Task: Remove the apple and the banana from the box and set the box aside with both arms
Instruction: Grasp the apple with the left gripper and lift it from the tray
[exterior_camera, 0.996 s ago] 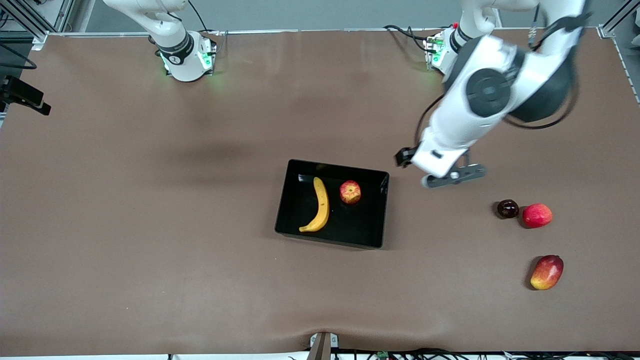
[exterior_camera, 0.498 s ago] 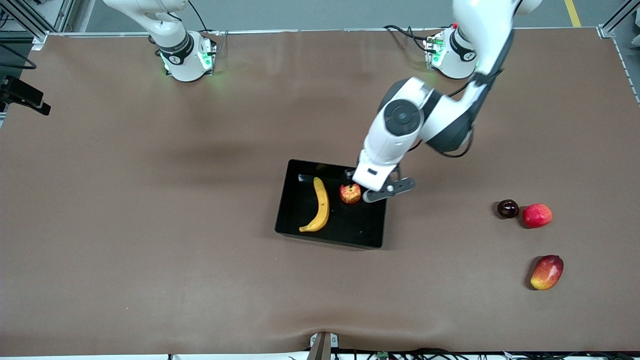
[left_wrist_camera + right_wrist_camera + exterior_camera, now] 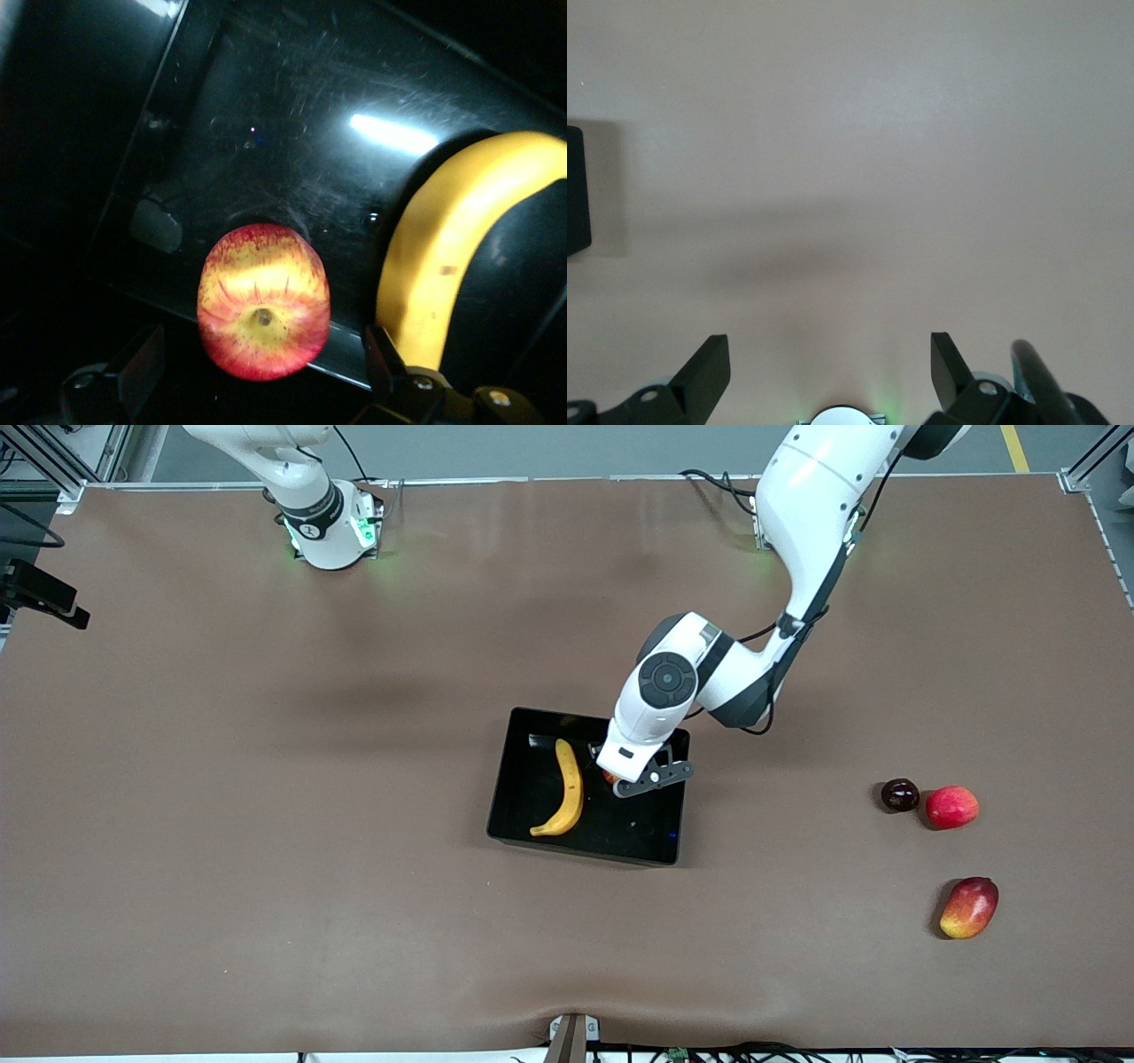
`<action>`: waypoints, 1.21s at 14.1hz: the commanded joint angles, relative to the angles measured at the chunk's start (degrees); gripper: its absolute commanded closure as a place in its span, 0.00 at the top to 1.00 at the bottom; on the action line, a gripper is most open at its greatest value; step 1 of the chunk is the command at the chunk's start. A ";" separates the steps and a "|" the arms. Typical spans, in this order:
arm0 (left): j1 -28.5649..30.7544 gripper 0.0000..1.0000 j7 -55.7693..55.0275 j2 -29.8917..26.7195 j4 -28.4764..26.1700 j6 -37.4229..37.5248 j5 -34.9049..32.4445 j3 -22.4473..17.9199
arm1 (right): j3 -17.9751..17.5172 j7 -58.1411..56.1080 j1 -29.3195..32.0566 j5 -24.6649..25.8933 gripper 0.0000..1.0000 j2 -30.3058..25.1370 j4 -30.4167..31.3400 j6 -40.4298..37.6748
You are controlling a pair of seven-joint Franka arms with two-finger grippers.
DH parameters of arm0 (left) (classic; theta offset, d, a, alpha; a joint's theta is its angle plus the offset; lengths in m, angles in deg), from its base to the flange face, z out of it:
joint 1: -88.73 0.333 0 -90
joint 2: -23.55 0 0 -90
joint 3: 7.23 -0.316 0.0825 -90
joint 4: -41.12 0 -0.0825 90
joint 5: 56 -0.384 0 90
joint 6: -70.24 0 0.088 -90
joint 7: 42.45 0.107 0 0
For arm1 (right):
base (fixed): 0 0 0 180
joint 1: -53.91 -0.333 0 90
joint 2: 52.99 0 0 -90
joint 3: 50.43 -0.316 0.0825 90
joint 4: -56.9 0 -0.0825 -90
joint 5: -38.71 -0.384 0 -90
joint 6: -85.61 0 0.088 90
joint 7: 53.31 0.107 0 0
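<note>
Shallow glossy black plastic box (image 3: 532, 815) mid-surface holds curved yellow banana (image 3: 568, 786) and small red-yellow streaked apple (image 3: 263, 301), side by side, apart. Left hand (image 3: 266, 376) low over apple, fingers spread wide either side, gripping nothing. Front view: apple almost hidden under left wrist. Right hand (image 3: 830, 363) wide open, empty, waiting above bare brown surface (image 3: 266, 868).

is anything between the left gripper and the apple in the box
Nothing visible. The left gripper is open directly over the apple in the box, a finger to each side. The banana lies beside the apple, just outside one finger, not between.
</note>
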 commanded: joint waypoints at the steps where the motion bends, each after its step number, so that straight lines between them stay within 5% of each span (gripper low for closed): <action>1: -1.24 1.00 -1.36 1.27 0.88 -0.48 -0.79 -0.79 | -0.55 0.09 1.17 -1.05 1.00 -0.45 0.20 -0.22; 3: -1.24 1.00 -1.36 1.53 0.97 -1.70 -0.70 -0.79 | -0.55 0.09 1.09 -1.05 1.00 -0.45 0.11 -0.22; 4: -1.24 0.86 -1.36 1.71 0.97 -2.58 -0.70 -0.88 | -0.55 0.09 1.09 -1.05 1.00 -0.45 0.20 -0.22; 7: -1.15 0.05 -0.92 2.06 2.10 -2.94 -0.70 -0.88 | -0.55 0.09 1.26 -1.05 1.00 -0.45 0.20 -0.30; 17: 3.24 0.00 0.30 -9.62 6.06 8.57 -5.53 -1.14 | -0.55 0.09 1.17 -1.05 1.00 -0.45 0.20 -0.22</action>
